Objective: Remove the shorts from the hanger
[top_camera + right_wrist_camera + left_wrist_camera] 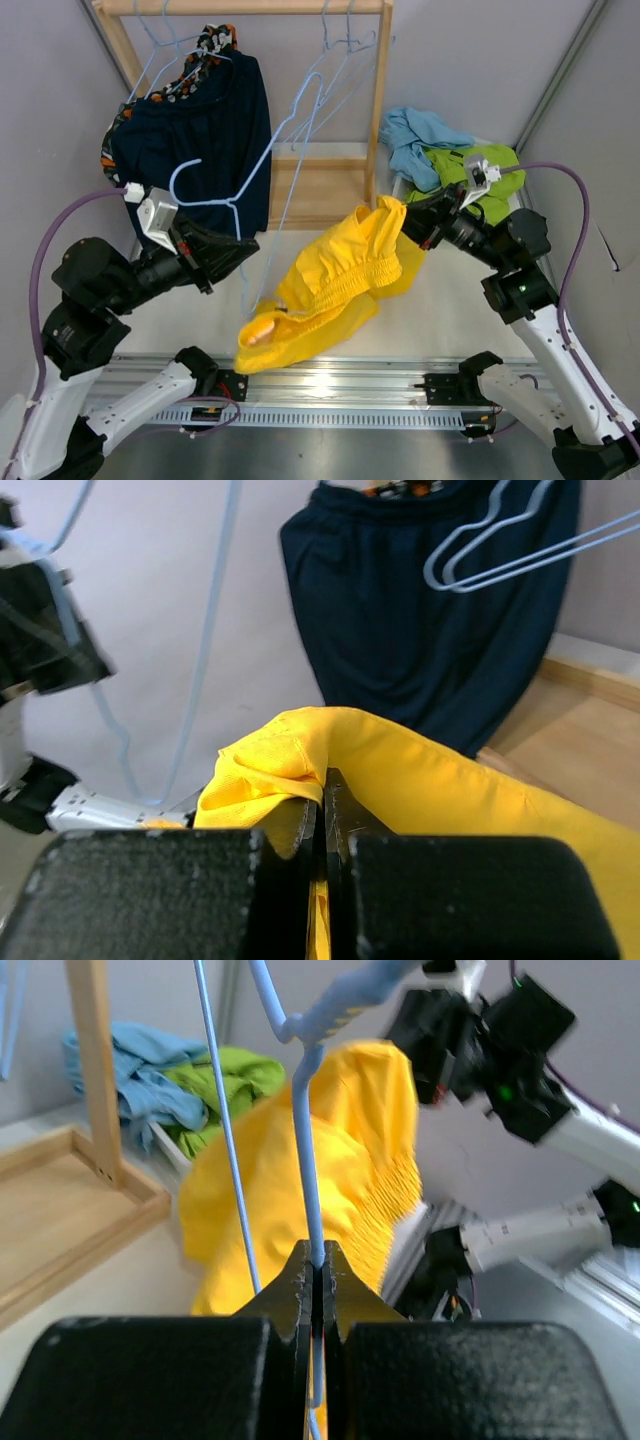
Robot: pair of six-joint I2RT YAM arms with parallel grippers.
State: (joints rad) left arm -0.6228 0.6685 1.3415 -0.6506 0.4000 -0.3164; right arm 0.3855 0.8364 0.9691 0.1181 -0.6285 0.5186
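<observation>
Left pincer (315, 1252) is squeezed fully shut on the thin wire of the light blue hanger (303, 1140), the wire running straight up from between its fingers. Right pincer (325, 780) is shut just as tight, with a fold of the yellow shorts (420, 760) bunched up at its tips, probably the waistband edge (the ribbing looks like elastic to me).

So the yellow shorts hang stretched between the two arms, up off the surface (440, 310), with the low end sagging toward the rail at the near edge. I can't tell from any view whether the hanger is threaded through the fabric or just lying against it.

How I'd play this step: treat the left as the anchor and make the right do the travelling. Pull the fabric along the line of the wire rather than across it, so the cloth slides off the end and doesn't cinch around a bend. Go slow, because thin wire can twist in a grip. Watch that saggy low end too, since it could snag the wire's lower loop.

Further out, the navy shorts (210, 130) are on the wooden rack (380, 90) with the floral pair (215, 42) peeking out behind them. The light blue pair (415, 135) and lime green pair (465, 165) sit heaped off to the right.
</observation>
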